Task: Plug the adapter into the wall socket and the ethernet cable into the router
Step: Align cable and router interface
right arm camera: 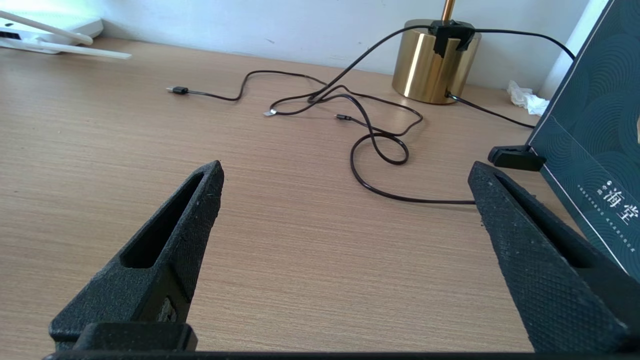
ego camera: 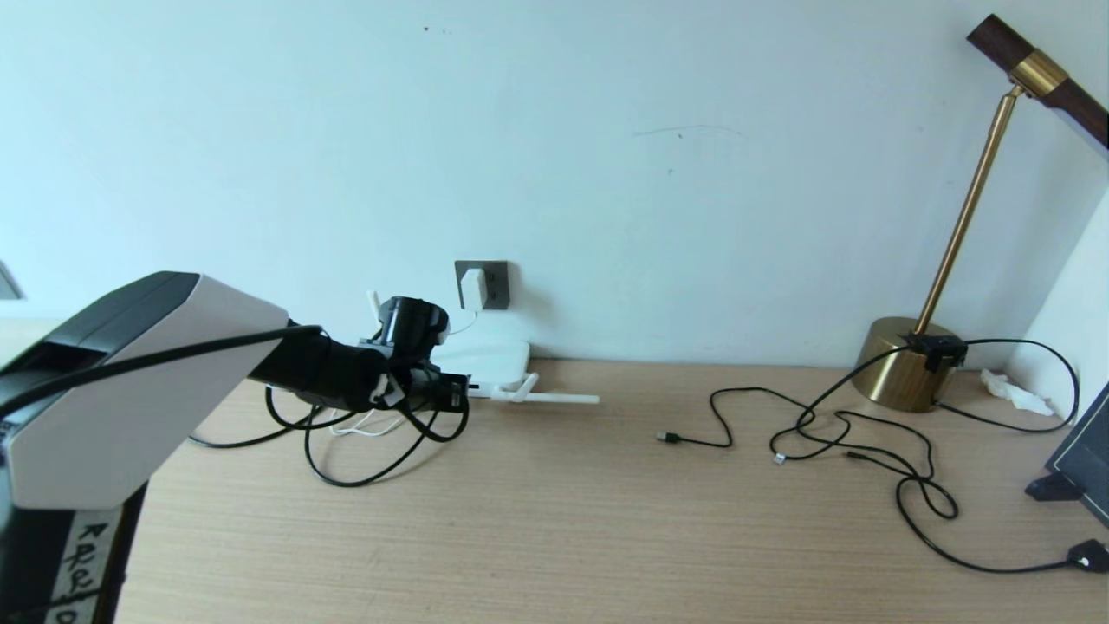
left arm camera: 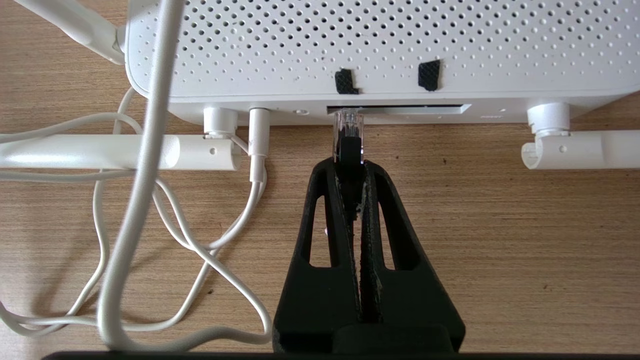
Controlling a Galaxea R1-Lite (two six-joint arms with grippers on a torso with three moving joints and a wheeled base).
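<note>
While the left gripper (left arm camera: 350, 167) is clamped on the ethernet cable (left arm camera: 348, 145) just behind its clear plug, the plug tip sits at the mouth of the slot in the router (left arm camera: 400, 45) edge; can't tell if it's seated. Thin white cord (left arm camera: 257, 150) is plugged into the same edge beside it and loops over the desk (left arm camera: 500, 225). Folded antennas (left arm camera: 150, 151) lie along that edge on both sides.

Head view: left gripper (ego camera: 442, 392) at about 9 o'clock from frame centre, close to the wall, with black cable loops (ego camera: 364, 451) under the arm. Router (ego camera: 489, 360) flat on the desk at the wall. Adapter (ego camera: 473, 287) is in the wall socket (ego camera: 494, 284), roughly 12 o'clock from the router.

Right gripper (right arm camera: 345, 200) fingers wide apart, holding nothing, well above bare desk. Beyond it at 12 to 1 o'clock: thin black USB cables (right arm camera: 370, 145) and brass lamp base (right arm camera: 430, 62). Dark box (right arm camera: 600, 150) at 3 o'clock.
</note>
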